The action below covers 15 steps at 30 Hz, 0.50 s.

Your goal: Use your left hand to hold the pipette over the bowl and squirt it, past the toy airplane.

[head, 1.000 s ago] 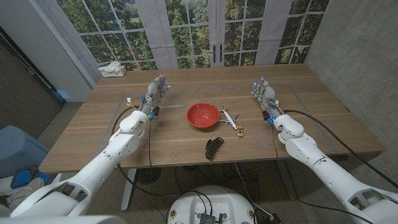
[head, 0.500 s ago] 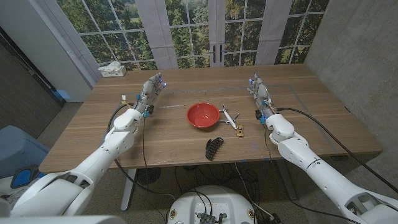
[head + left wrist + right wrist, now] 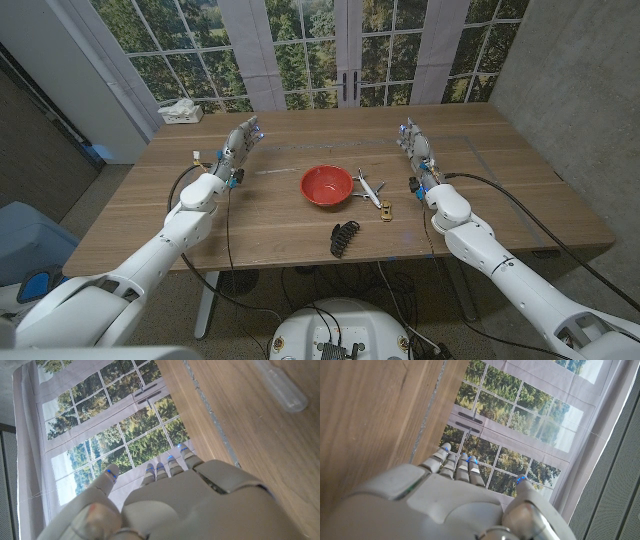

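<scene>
Head view: red bowl (image 3: 326, 185), inside bare.

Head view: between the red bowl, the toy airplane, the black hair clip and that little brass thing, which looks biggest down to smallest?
1. Red bowl, clearly largest.
2. Toy airplane and black hair clip: look alike, too close to rank.
3. Small brass thing, smallest.
</scene>
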Each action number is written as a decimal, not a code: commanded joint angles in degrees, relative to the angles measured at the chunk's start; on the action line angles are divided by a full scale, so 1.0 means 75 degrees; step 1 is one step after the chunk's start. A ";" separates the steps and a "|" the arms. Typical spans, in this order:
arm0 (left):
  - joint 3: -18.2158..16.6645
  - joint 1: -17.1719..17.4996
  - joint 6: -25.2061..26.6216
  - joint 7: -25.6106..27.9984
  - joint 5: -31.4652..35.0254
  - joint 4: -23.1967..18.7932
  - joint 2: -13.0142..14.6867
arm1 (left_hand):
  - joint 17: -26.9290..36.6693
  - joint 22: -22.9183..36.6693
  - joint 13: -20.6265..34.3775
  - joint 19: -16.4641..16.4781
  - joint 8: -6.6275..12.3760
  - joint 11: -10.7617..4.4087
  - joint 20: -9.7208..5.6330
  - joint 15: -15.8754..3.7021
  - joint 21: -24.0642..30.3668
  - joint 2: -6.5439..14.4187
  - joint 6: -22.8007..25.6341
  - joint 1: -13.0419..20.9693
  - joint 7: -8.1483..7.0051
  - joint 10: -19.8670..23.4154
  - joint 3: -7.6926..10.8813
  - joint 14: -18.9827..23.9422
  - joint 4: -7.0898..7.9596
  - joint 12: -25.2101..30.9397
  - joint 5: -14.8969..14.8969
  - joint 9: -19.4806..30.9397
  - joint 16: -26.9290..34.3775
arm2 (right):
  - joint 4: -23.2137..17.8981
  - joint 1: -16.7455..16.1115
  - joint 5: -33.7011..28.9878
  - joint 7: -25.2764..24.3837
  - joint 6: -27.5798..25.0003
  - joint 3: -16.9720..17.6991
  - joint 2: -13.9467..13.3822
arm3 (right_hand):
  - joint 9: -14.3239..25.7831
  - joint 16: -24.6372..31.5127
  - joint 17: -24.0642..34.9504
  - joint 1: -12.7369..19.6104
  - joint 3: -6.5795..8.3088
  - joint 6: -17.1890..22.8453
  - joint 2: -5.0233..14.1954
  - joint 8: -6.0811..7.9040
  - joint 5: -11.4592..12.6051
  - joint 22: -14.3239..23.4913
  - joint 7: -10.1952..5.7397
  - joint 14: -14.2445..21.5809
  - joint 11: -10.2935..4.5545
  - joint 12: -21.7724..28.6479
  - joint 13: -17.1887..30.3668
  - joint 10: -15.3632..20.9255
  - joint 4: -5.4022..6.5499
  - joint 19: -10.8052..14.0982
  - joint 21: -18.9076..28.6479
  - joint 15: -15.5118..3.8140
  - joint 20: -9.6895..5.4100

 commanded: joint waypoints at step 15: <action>0.0403 0.0195 0.0512 0.2303 0.2301 -0.0806 0.0798 | 0.0040 0.0018 0.0026 0.0038 0.0105 0.0098 0.0241 0.0099 -0.0065 -0.0099 0.0460 0.0255 0.0055 0.0400 0.0028 0.0235 -0.0470 0.0097 -0.0180 0.0049 -0.0025 | -0.0265 -0.0157 -0.0422 -0.0375 -0.0068 -0.0126 0.0034 | 0.0029 0.0031 0.0023 0.0004 0.0007 0.0113 0.0014 0.0044 0.0013 0.0022 0.0010 0.0048 -0.0001 0.0020 0.0041 0.0133 -0.0083 0.0081 0.0068 0.0019 0.0075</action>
